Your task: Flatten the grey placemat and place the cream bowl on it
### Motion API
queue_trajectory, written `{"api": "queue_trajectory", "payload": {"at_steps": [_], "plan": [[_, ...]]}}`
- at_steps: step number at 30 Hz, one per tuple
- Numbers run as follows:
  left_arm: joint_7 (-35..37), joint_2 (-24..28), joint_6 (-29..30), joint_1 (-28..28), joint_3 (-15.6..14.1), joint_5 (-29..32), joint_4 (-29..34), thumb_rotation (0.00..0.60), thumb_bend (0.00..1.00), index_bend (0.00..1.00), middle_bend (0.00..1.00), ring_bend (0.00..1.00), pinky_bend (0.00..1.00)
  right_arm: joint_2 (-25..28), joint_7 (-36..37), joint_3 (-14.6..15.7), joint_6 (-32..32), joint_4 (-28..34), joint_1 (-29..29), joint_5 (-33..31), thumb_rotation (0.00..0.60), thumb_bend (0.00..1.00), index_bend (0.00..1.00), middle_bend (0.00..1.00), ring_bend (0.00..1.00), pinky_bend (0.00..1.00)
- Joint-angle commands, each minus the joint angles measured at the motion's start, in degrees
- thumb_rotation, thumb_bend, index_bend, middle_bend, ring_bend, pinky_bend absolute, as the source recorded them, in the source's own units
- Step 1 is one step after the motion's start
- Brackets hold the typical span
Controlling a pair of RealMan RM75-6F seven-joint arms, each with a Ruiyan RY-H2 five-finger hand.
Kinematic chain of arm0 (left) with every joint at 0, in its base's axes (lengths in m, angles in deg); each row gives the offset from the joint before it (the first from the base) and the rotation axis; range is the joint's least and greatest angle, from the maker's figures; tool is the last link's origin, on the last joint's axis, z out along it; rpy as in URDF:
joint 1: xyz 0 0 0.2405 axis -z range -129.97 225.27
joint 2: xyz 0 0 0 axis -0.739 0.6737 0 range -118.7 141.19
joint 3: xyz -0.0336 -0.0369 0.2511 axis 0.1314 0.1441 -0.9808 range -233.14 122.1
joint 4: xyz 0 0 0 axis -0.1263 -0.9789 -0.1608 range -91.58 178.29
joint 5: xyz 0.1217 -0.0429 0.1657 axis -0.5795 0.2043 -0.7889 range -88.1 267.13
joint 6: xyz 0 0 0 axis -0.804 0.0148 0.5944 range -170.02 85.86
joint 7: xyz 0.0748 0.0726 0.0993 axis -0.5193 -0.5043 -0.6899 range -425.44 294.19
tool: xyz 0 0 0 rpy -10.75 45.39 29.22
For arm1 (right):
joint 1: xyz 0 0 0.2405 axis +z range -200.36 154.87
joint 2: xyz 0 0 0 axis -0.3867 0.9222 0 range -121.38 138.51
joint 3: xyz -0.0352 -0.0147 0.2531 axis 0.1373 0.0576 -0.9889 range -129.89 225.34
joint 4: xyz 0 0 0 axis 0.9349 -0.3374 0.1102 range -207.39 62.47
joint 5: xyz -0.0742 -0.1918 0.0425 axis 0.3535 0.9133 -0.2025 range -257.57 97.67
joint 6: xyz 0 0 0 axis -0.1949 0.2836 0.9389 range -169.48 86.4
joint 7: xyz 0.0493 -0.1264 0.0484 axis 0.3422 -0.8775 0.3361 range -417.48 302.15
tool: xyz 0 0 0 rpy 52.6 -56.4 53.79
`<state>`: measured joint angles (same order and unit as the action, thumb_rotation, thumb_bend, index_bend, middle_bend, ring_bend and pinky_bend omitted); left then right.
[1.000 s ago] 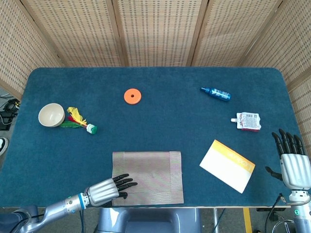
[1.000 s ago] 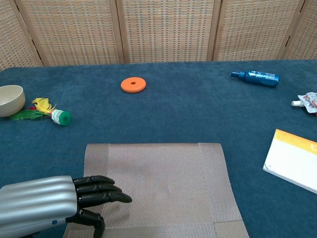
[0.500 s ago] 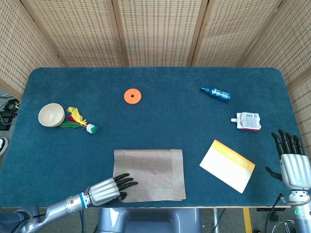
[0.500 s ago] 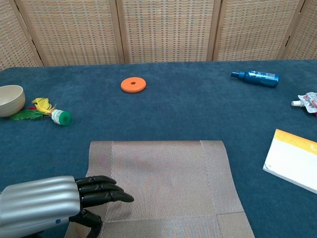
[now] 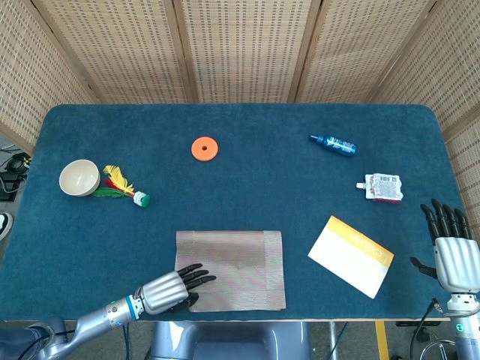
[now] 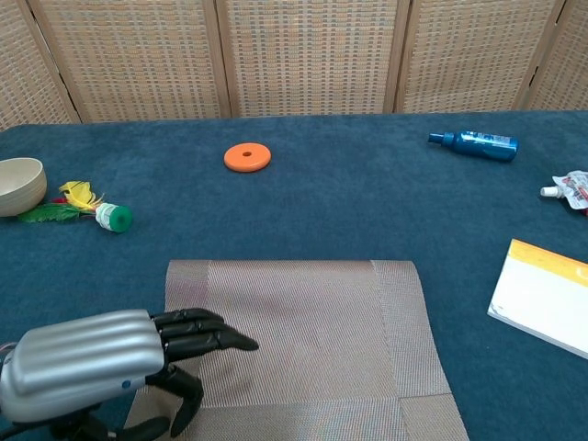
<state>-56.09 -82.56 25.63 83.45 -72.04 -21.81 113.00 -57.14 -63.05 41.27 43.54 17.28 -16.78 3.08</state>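
Observation:
The grey placemat (image 5: 236,259) (image 6: 312,340) lies flat near the table's front edge. My left hand (image 5: 171,288) (image 6: 110,363) hovers at its front left corner, fingers stretched over the mat and the thumb hanging below, holding nothing. The cream bowl (image 5: 79,178) (image 6: 18,186) stands upright far off at the left side of the table. My right hand (image 5: 452,249) is at the front right edge of the table, fingers apart and pointing up, empty. It does not show in the chest view.
A feathered shuttlecock (image 5: 122,186) (image 6: 84,209) lies right beside the bowl. An orange disc (image 5: 204,148) (image 6: 247,157), a blue bottle (image 5: 334,144) (image 6: 476,144), a white and red pouch (image 5: 382,187) and a yellow and white booklet (image 5: 351,256) (image 6: 549,296) lie farther back and right.
The placemat has slid a little away from the front edge. My left hand has lifted and moved slightly right over the mat's corner. The right hand has not moved.

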Motion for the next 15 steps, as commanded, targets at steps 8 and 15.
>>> {"api": "queue_trajectory", "payload": {"at_steps": [8,15], "plan": [[0.4,2.7,-6.6,4.7,12.5,12.4,9.6,0.600,0.73,0.81,0.00,0.00,0.00,0.0,-0.2,0.1,0.1,0.1,0.0,0.2,0.600,0.00,0.05,0.00,0.00,0.00],[-0.5,4.2,-21.1,12.6,26.5,31.5,8.9,0.600,0.74,0.81,0.00,0.00,0.00,-0.3,-0.8,0.1,-0.2,-0.1,0.1,0.0,0.600,0.00,0.05,0.00,0.00,0.00]]}}
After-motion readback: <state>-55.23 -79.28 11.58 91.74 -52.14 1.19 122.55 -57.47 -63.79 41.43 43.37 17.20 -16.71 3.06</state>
